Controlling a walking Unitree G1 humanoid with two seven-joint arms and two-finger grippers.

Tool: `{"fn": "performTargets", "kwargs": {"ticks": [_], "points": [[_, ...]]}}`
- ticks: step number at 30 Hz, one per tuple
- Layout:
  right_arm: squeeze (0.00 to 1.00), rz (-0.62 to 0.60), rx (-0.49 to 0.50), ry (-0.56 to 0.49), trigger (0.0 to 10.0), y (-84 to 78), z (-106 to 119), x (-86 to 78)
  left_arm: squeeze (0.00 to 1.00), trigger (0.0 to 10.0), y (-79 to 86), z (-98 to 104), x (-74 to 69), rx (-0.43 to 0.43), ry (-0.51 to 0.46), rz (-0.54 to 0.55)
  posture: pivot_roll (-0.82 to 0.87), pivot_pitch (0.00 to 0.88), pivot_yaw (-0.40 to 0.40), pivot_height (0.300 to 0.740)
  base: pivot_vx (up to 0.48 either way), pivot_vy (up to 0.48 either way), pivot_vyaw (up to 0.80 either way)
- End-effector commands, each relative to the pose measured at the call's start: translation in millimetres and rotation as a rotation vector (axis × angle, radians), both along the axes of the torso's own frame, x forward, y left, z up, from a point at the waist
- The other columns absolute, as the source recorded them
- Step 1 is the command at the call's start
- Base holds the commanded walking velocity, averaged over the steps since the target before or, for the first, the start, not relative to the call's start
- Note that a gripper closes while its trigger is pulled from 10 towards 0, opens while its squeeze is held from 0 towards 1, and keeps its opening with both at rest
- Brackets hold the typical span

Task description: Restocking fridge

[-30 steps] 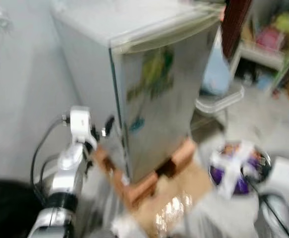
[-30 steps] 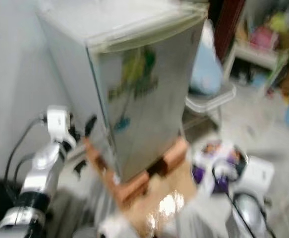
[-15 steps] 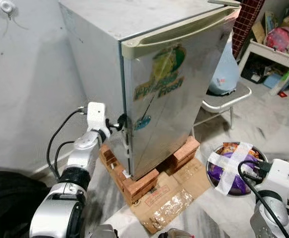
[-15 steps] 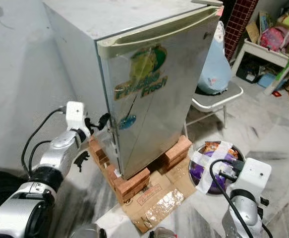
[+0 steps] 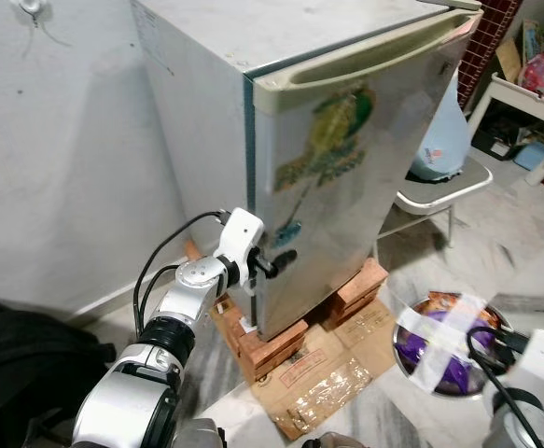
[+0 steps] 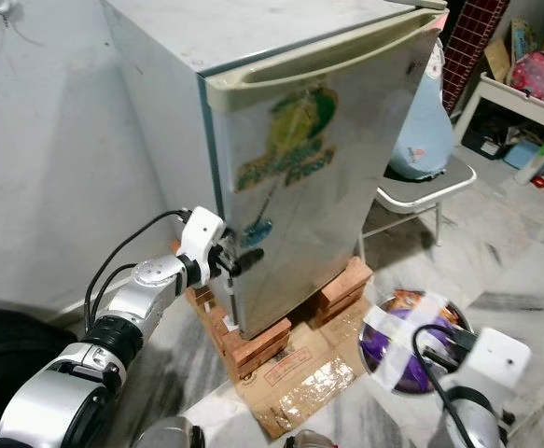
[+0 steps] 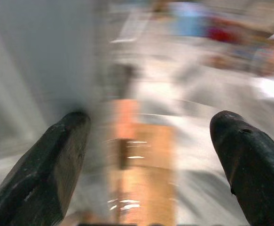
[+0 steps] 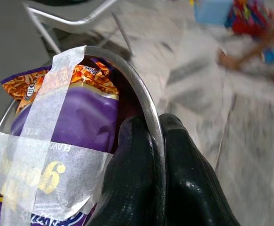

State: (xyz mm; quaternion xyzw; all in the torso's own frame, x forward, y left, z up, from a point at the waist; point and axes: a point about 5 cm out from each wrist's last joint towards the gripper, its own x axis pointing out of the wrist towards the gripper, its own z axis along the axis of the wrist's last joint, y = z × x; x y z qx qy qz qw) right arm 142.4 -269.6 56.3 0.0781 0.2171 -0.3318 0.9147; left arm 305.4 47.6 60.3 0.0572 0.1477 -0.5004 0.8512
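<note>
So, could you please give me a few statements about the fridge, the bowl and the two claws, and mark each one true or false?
1. The fridge door is closed. True.
2. The fridge stands directly on the floor. False: it rests on bricks, with flattened cardboard in front.
3. The right claw is pinched on the rim of the metal bowl. True.
4. The bowl holds loose fruit. False: it holds snack packets strapped in with tape.
5. The left claw is shut on the door handle. False: its fingers are spread apart, low at the door's edge, gripping nothing.
6. A chair stands beside the fridge. True.
</note>
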Motion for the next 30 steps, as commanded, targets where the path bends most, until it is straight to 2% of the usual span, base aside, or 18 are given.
{"fn": "performTargets", "kwargs": {"ticks": [1, 3, 5, 10, 15, 20, 25, 30], "points": [[0.0, -0.036, 0.028, 0.005, 10.0, -2.8, -1.9, -1.5, 0.0, 10.0, -25.2, 9.5, -12.3, -0.013, -0.042, -0.204, -0.03, 0.0, -0.016, 0.74, 0.0, 0.0, 0.0], [0.0, -0.071, 0.038, 0.025, 10.0, -6.4, -5.0, -5.7, 0.0, 10.0, -30.0, 14.5, -15.3, -0.019, -0.085, -0.236, -0.03, 0.0, -0.015, 0.74, 0.0, 0.0, 0.0], [0.0, -0.097, 0.043, 0.043, 10.0, -9.8, -7.6, -9.6, 0.0, 10.0, -36.6, 24.2, -13.8, -0.063, -0.116, -0.211, -0.03, 0.0, -0.012, 0.74, 0.0, 0.0, 0.0], [0.0, -0.097, 0.031, 0.042, 10.0, -10.4, -6.4, -9.3, 0.0, 10.0, -46.2, 35.9, -15.1, -0.129, -0.139, -0.219, -0.04, 0.0, -0.003, 0.74, 0.0, 0.0, 0.0], [0.0, -0.114, 0.025, 0.043, 10.0, -8.5, -5.7, -8.3, 0.0, 10.0, -61.4, 45.9, -26.3, -0.201, -0.138, -0.294, -0.05, 0.0, 0.008, 0.74, 0.154, -0.363, 0.0], [0.0, -0.1, 0.008, 0.026, 10.0, -9.1, -4.4, -5.2, 0.0, 10.0, -65.7, 45.9, -31.0, -0.197, -0.145, -0.313, -0.05, 0.0, 0.008, 0.74, 0.256, -0.403, -0.42], [0.0, -0.048, -0.023, -0.01, 10.0, -7.4, 1.1, 9.6, 0.0, 10.0, -66.8, 44.0, -34.1, -0.192, -0.14, -0.315, -0.05, 0.0, 0.007, 0.74, 0.259, -0.401, 0.0], [0.0, -0.03, -0.032, -0.025, 10.0, -5.1, 3.6, 16.2, 0.0, 10.0, -65.7, 44.1, -34.4, -0.188, -0.141, -0.31, -0.04, 0.0, 0.006, 0.74, 0.262, -0.399, 0.0]]}}
